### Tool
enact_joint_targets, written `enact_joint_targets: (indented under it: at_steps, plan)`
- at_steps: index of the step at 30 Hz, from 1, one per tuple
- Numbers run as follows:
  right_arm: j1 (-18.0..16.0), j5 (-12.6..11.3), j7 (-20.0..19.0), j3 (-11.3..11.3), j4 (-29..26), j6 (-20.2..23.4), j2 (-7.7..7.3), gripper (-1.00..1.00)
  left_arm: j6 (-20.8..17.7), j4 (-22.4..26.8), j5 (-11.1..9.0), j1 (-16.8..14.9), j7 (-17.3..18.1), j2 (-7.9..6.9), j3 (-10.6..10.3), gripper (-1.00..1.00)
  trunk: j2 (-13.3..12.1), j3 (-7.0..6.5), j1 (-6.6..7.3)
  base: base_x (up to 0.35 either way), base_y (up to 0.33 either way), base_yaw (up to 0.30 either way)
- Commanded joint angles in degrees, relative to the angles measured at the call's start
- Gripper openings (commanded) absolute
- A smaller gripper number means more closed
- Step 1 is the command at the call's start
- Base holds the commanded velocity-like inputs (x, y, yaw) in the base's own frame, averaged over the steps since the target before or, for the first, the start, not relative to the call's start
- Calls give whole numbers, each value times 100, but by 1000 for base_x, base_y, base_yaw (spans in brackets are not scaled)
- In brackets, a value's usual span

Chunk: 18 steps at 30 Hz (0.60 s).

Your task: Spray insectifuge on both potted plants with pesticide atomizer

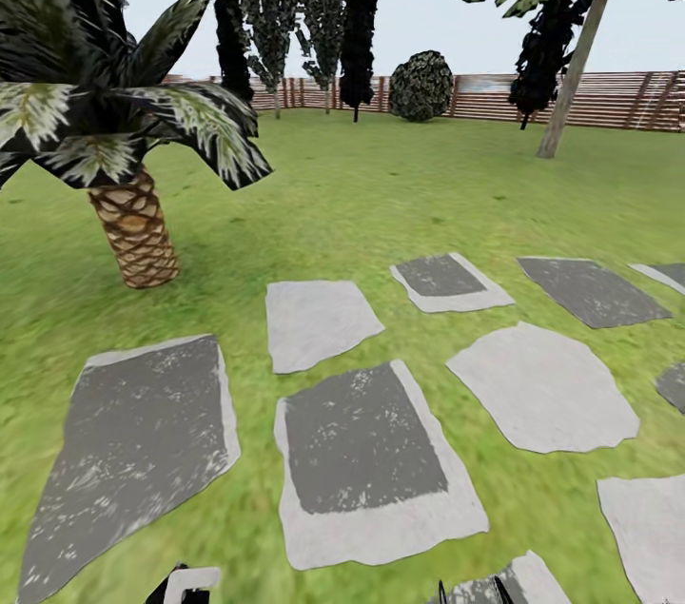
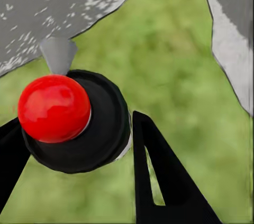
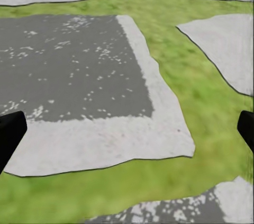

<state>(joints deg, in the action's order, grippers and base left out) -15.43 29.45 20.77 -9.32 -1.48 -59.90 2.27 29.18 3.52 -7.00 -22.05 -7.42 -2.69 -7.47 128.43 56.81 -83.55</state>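
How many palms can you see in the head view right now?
1. The palm stands on the lawn at the view's left, beside the stepping stones. Others may lie outside the frame; the trees by the fence are not palms.

Pesticide atomizer (image 2: 79, 128): glossy red tip on a black body, held between the black fingers (image 2: 164, 181) of the left tool (image 2: 74, 171). Stepping stones (image 1: 366, 461) beside the palm (image 1: 105, 109): pale grey, several with dark, white-flecked centres, on green lawn (image 1: 381, 195). Fence (image 1: 590, 100) beyond the palm: brown slats.

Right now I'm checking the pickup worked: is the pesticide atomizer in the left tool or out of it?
In it. The left wrist view shows the pesticide atomizer, red tip toward the camera, between the left tool's black fingers, above grass.
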Motion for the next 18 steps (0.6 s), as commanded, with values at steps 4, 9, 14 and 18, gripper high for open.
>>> enact_joint_targets:
  at_steps: [4, 9, 14, 18]
  plan:
    - [-4, 61, 24, -44, 7, -10, 2, 100, 18, -1, -56, 0, -14, -3, -53, -100, 2, 5, -2, 292, -109, -300]
    - [-4, 61, 24, -44, 8, -10, 2, 100, 18, -1, -57, 0, -14, -3, -53, -100, 2, 5, -2, 294, -107, -300]
    - [-4, 61, 24, -44, 7, -10, 2, 100, 18, -1, -56, 1, -14, -3, -53, -100, 2, 5, -2, 307, -90, -300]
    - [-4, 61, 24, -44, 7, -10, 2, 100, 18, -1, -57, 1, -14, -3, -53, -100, 2, 5, -2, 308, -88, -300]
